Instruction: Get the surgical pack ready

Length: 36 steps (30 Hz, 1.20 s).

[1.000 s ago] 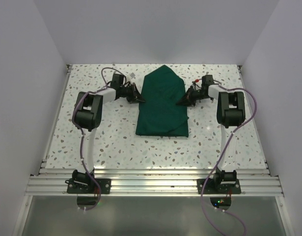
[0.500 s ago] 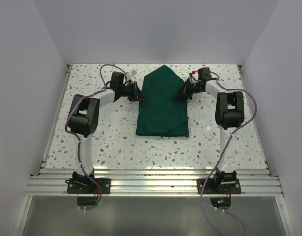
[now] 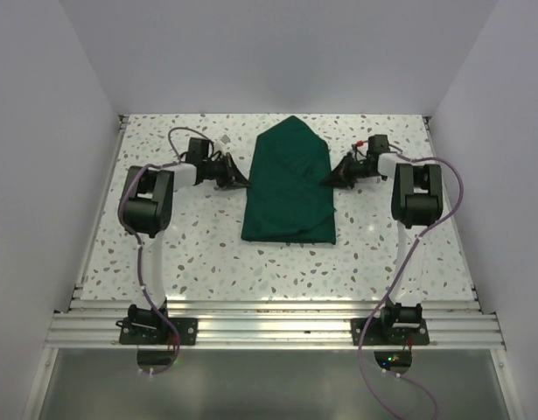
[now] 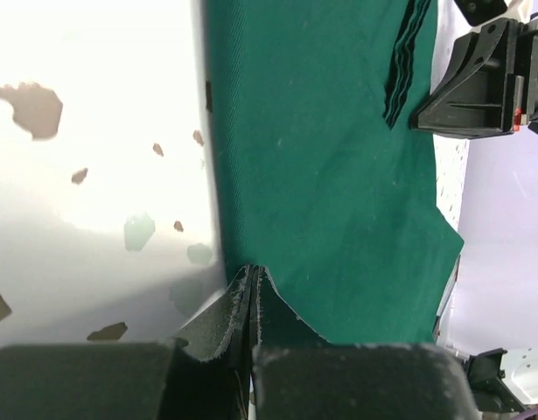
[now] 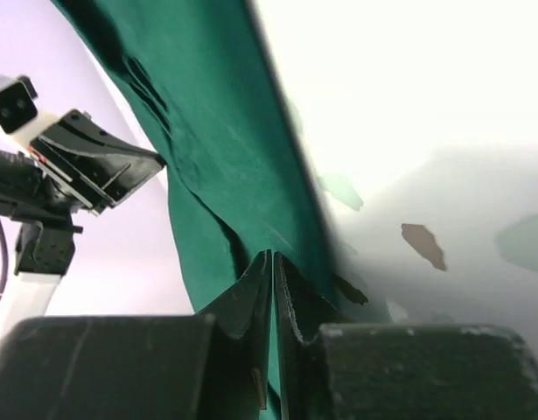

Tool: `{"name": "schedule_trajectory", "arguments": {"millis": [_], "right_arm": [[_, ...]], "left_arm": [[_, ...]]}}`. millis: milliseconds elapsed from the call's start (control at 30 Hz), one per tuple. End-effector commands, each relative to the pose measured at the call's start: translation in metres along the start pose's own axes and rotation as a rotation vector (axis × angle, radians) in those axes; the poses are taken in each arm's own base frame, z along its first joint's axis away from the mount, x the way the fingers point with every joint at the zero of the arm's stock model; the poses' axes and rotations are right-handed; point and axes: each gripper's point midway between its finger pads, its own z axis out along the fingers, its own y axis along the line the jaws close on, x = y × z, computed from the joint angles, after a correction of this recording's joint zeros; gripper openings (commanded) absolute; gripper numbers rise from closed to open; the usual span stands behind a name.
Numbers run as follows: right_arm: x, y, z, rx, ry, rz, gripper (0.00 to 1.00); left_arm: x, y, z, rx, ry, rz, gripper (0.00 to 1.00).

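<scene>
The folded dark green drape (image 3: 290,188) lies flat on the speckled table (image 3: 190,249), between the two sets of fingertips. The left gripper (image 4: 251,278) is clenched at the drape's edge. The right gripper (image 5: 272,267) is pressed nearly together at the opposite edge; I cannot tell whether it pinches cloth.

Your left arm (image 3: 148,203) and right arm (image 3: 415,194) share white links, black joint housings and black base plates (image 3: 159,332). A purple cable (image 3: 450,188) trails each. The left gripper (image 4: 253,273) and right gripper (image 5: 271,259) have black wedge-shaped fingers.
</scene>
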Motion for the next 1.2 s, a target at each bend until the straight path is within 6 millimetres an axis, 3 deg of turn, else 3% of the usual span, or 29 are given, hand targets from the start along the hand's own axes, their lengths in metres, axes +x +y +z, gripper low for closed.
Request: {"name": "schedule_trajectory", "arguments": {"millis": [0, 67, 133, 167, 300, 333, 367, 467, 633, 700, 767, 900, 1067, 1167], "right_arm": [[-0.021, 0.041, -0.011, -0.061, -0.065, -0.111, 0.08], [-0.034, 0.065, -0.016, -0.095, -0.104, -0.141, 0.09], [-0.047, 0.073, -0.014, -0.118, -0.134, -0.156, 0.09], [-0.055, 0.081, -0.014, -0.139, -0.148, -0.14, 0.09], [-0.081, 0.079, 0.0, -0.184, -0.202, -0.113, 0.09], [-0.086, 0.066, 0.011, -0.178, -0.201, -0.085, 0.09], [-0.091, 0.064, 0.013, -0.18, -0.21, -0.084, 0.09], [-0.099, 0.041, 0.03, -0.155, -0.216, -0.045, 0.09], [-0.109, 0.021, 0.04, -0.115, -0.252, -0.018, 0.08], [-0.113, 0.02, 0.037, -0.122, -0.257, -0.012, 0.09], [-0.115, 0.019, 0.032, -0.113, -0.257, -0.033, 0.09], [-0.124, 0.032, 0.01, -0.073, -0.279, -0.104, 0.13], [-0.139, 0.062, -0.028, -0.079, -0.357, -0.167, 0.3], [-0.142, 0.057, -0.034, -0.022, -0.372, -0.197, 0.46]], "left_arm": [[-0.042, -0.029, -0.012, 0.046, -0.107, 0.119, 0.0], [-0.065, -0.055, -0.017, 0.112, -0.169, 0.155, 0.03], [-0.086, -0.077, -0.017, 0.161, -0.212, 0.174, 0.05], [-0.093, -0.077, -0.01, 0.184, -0.229, 0.184, 0.09], [-0.116, -0.086, 0.02, 0.29, -0.255, 0.172, 0.22], [-0.129, -0.09, 0.024, 0.291, -0.281, 0.176, 0.23], [-0.125, -0.071, 0.041, 0.269, -0.264, 0.144, 0.23], [-0.13, -0.056, 0.065, 0.259, -0.266, 0.124, 0.23], [-0.111, -0.029, 0.098, 0.208, -0.204, 0.096, 0.15], [-0.107, -0.014, 0.095, 0.185, -0.205, 0.047, 0.11], [-0.112, -0.012, 0.082, 0.166, -0.228, 0.053, 0.11], [-0.131, -0.019, 0.059, 0.119, -0.269, 0.139, 0.21], [-0.17, -0.036, 0.025, 0.085, -0.386, 0.228, 0.4], [-0.186, -0.033, 0.022, 0.052, -0.441, 0.257, 0.49]]}}
